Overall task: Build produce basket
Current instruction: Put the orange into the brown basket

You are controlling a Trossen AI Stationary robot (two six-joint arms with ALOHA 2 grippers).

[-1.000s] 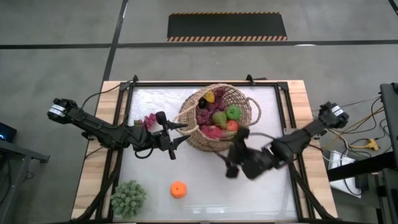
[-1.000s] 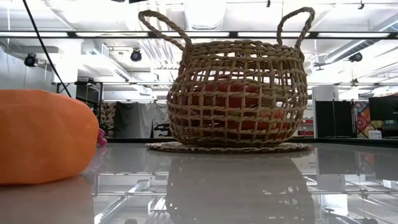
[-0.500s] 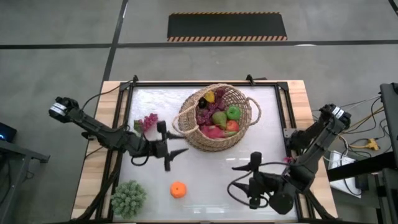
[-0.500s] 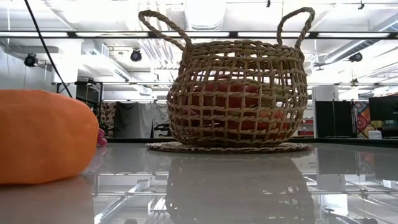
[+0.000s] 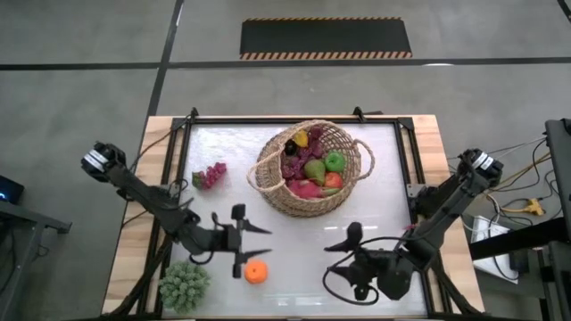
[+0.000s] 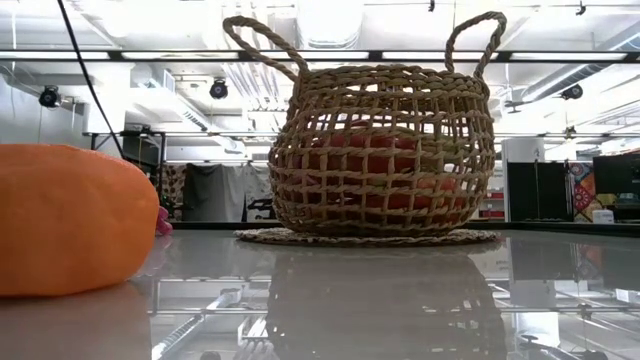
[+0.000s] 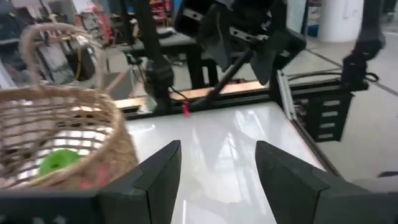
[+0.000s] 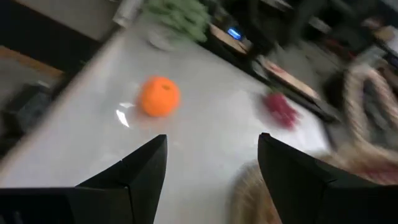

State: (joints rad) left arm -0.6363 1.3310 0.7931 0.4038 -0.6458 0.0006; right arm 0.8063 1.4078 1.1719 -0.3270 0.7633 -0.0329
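The basket (image 5: 311,168) already holds most produce; the orange (image 5: 256,271) lies well in front of it, the grapes (image 5: 211,174) to its left; the left gripper (image 5: 252,242), fingers apart and empty, hangs well above the orange, likely the next pick, needing descent; the right gripper (image 5: 337,256), also apart, waits nearby.

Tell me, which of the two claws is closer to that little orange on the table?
The left gripper: it hangs open well above the orange. The right gripper, also open, is farther off across the table.
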